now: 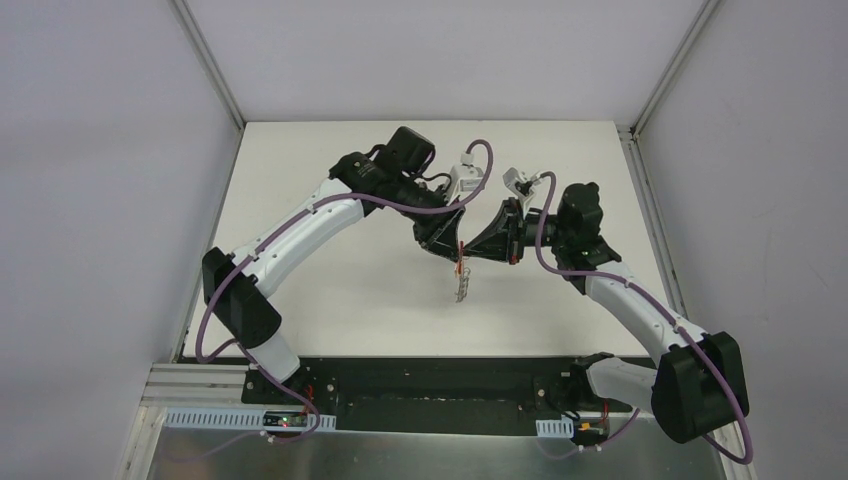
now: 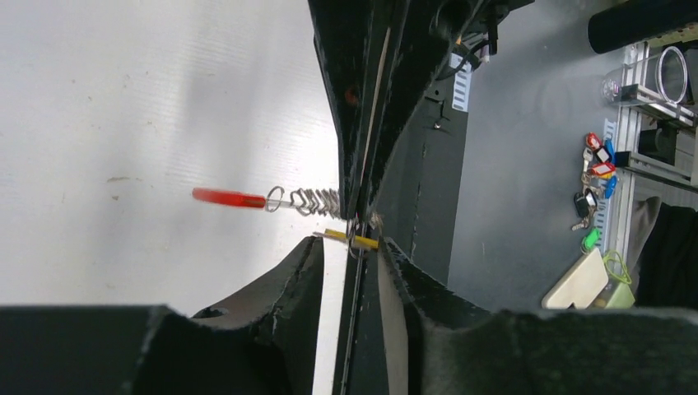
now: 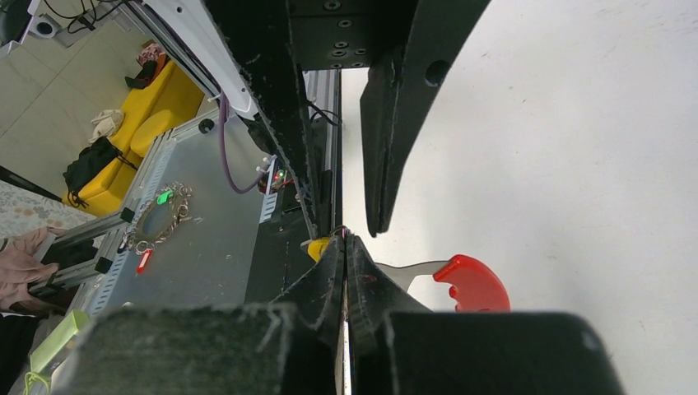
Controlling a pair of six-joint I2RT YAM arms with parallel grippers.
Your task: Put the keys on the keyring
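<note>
Both grippers meet in mid-air above the middle of the white table [image 1: 350,300]. My right gripper [image 3: 346,239] is shut on the thin wire of the keyring. The keyring's red part [image 3: 471,284] and a silver piece stick out beside it. In the left wrist view the red part [image 2: 226,197] and silvery chain [image 2: 317,200] hang from the right gripper [image 2: 360,210]. My left gripper [image 2: 352,243] has its jaws a little way apart, with the yellow-headed key [image 2: 366,241] clamped across their tips against the wire. The keyring [image 1: 461,285] dangles below both grippers.
A black rail [image 1: 430,375] runs along the table's near edge. White walls enclose the table on three sides. A bunch of spare keys with coloured tags [image 2: 594,177] lies off the table; the right wrist view shows it on the grey shelf [image 3: 160,218].
</note>
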